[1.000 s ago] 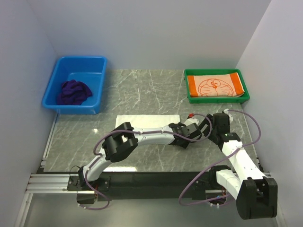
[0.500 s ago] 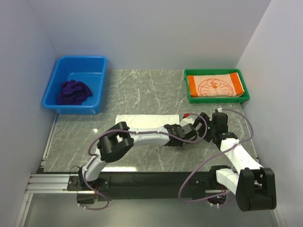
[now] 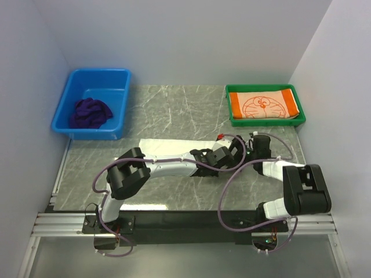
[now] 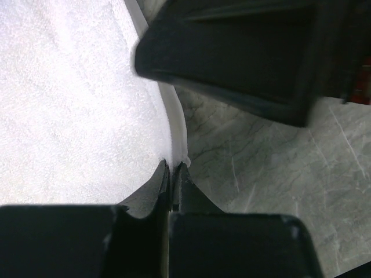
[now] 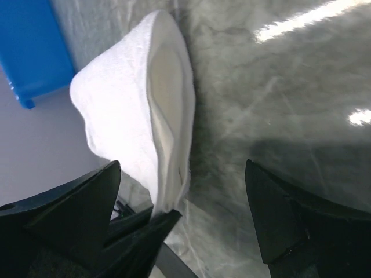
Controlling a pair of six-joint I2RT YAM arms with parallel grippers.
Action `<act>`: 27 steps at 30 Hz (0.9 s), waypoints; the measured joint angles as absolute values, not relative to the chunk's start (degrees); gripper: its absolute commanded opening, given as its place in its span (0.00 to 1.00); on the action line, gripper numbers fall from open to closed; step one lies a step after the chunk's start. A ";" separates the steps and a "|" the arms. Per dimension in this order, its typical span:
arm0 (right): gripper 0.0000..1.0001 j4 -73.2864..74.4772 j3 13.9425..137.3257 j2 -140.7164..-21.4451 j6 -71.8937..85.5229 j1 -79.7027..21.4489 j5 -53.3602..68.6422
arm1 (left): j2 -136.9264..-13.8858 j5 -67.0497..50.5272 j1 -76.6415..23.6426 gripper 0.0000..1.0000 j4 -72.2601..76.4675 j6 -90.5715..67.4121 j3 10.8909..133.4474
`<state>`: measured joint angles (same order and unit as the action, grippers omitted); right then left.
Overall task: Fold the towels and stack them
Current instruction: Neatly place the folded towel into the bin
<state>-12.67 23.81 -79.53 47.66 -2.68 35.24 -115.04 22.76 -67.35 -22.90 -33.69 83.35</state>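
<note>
While its two fingers are pressing tightly together, the left tool (image 4: 173, 174) is pinching the right-hand edge of the white towel (image 4: 69, 104) and raising that edge a little off the grey marble table (image 4: 278, 174). Facing it from just to the right, the right tool (image 5: 182, 171) is holding its fingers spread wide on either side of the lifted fold, gripping nothing. Away to the left of both tools, the rest of the white towel is lying flat under the left arm. Beyond the tools and slightly to the right, the orange Doraemon towel (image 3: 264, 106) is lying folded in a green tray (image 3: 264, 87). Far off to the left, the dark purple towel (image 3: 90, 112) is sitting crumpled in a blue bin (image 3: 98, 75).
</note>
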 measured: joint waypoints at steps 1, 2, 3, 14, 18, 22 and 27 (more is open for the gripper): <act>0.94 -14.50 24.01 -80.90 48.36 -3.09 36.23 | -114.98 22.74 -67.35 0.01 -22.90 -33.69 83.35; 0.94 -16.32 24.16 -82.32 48.86 -3.55 37.06 | -114.93 22.72 -67.35 0.01 -22.85 -33.71 83.35; 0.94 -17.93 24.34 -83.55 49.43 -4.03 37.85 | -114.93 22.70 -67.35 0.01 -22.81 -33.74 83.35; 0.88 -28.62 27.92 -93.67 54.28 -9.87 41.06 | -114.93 22.35 -67.31 0.01 -22.70 -34.26 83.33; 0.74 -32.49 28.91 -97.12 55.81 -11.55 41.95 | -114.93 22.35 -67.31 0.01 -22.68 -34.79 83.33; 0.63 -35.40 29.10 -99.98 56.84 -12.49 42.57 | -114.93 22.33 -67.31 0.01 -22.46 -35.20 83.33; 0.20 -34.26 29.32 -100.99 55.70 -13.37 41.52 | -114.93 22.33 -67.31 0.08 -22.28 -35.42 83.33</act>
